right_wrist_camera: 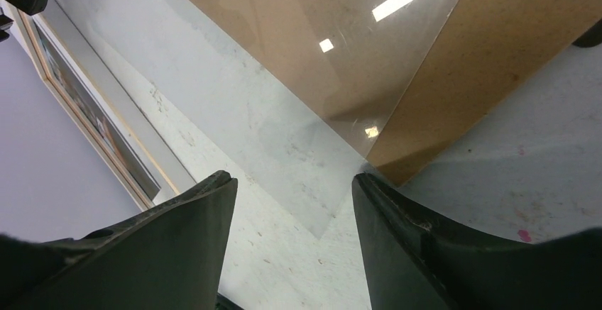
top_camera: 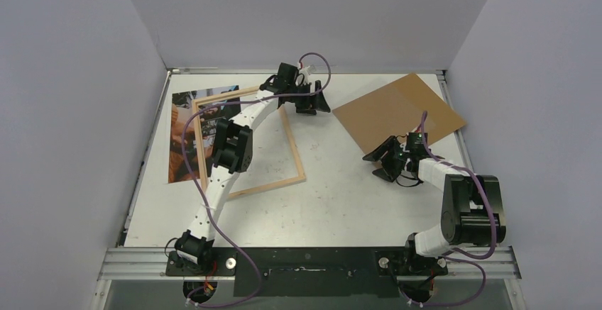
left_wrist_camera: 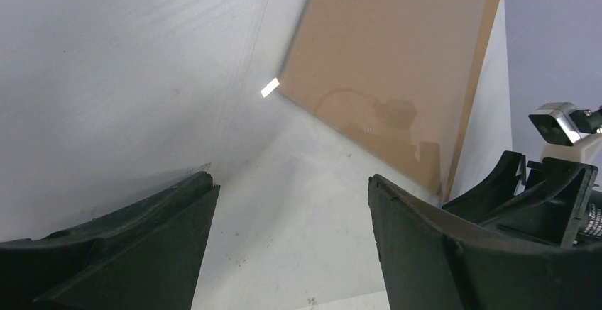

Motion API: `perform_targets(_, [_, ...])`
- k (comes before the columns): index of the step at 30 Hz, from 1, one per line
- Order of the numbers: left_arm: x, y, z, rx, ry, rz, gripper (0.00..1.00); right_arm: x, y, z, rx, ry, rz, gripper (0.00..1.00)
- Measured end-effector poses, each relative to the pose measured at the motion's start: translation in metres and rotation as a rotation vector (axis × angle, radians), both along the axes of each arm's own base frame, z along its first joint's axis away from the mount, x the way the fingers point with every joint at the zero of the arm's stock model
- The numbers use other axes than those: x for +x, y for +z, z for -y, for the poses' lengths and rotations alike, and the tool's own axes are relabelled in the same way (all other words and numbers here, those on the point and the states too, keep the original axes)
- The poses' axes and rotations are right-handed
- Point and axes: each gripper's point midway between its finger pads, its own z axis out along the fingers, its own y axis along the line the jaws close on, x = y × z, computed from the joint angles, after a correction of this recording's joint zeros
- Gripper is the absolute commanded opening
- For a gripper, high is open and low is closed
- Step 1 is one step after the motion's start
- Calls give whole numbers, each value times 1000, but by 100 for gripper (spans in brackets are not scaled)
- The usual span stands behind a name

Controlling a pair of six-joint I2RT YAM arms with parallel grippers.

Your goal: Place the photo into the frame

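While the left tool (top_camera: 314, 104) hangs released and empty, the frame (top_camera: 294, 144) lies at its 8 o'clock on the worktop (top_camera: 341, 200), seemingly overlapping the photo (top_camera: 182, 145) at 9 o'clock; the right tool (top_camera: 380, 164) gapes empty too

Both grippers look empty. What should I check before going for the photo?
1. Left gripper open and empty: ok.
2. Right gripper open and empty: ok.
3. Frame lying wood side up: ok.
4. Photo free to lift: not ok, its right part lies under the frame's left rail.
5. Board clear of the frame: ok, it lies apart at the far right.
6. Clear pane in the frame: not ok, it lies partly over the board.
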Motion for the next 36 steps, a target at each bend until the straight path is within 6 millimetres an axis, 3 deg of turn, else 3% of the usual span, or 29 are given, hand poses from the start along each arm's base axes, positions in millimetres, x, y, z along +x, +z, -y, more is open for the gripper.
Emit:
perform_targets(21, [-10,6,-21,23,36,-94,74,-8,5,-15,65,65,-8,62])
perform_targets(30, [-11,31,-28,42,40,-59,73,-13,8,-39,76,132,3,62])
perform_targets(36, [-11,37,-38,75,59,-52,73,-15,11,-56,83,178,24,63])
